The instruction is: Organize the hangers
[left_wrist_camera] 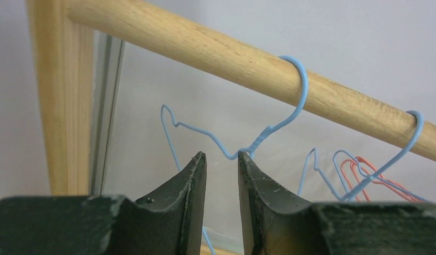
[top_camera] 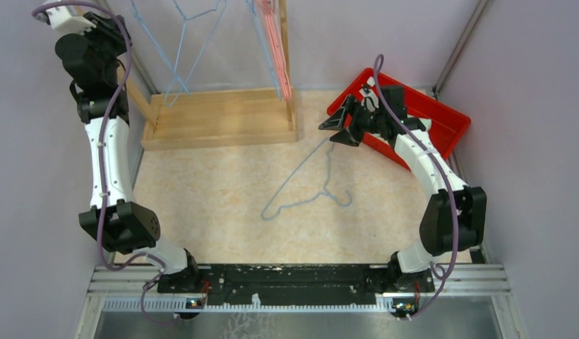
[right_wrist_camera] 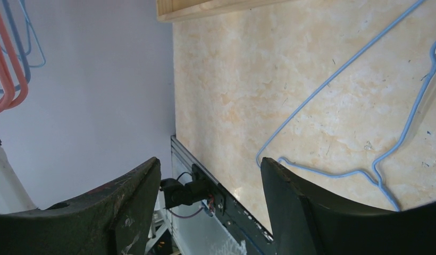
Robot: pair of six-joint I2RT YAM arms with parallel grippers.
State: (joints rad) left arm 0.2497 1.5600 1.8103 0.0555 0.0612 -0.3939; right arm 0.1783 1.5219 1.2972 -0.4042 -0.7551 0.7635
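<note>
A light blue hanger (top_camera: 308, 185) lies flat on the table; it also shows in the right wrist view (right_wrist_camera: 338, 95). Two blue hangers (left_wrist_camera: 300, 90) hook over the wooden rod (left_wrist_camera: 205, 50), with pink-red hangers (left_wrist_camera: 372, 175) further along the rod. My left gripper (left_wrist_camera: 222, 156) is raised at the rod, narrowly open. The twisted neck of the nearest blue hanger sits just beyond its right fingertip (left_wrist_camera: 245, 162), with nothing between the fingers. In the top view the left gripper (top_camera: 121, 35) is at the far left. My right gripper (top_camera: 334, 131) is open and empty above the lying hanger's far end.
The wooden rack base (top_camera: 223, 116) stands at the back, with blue hangers (top_camera: 181, 42) and pink hangers (top_camera: 272, 42) hanging above it. A red tray (top_camera: 449, 123) sits at the back right, under the right arm. The rack's upright post (left_wrist_camera: 61, 95) is left of my left gripper.
</note>
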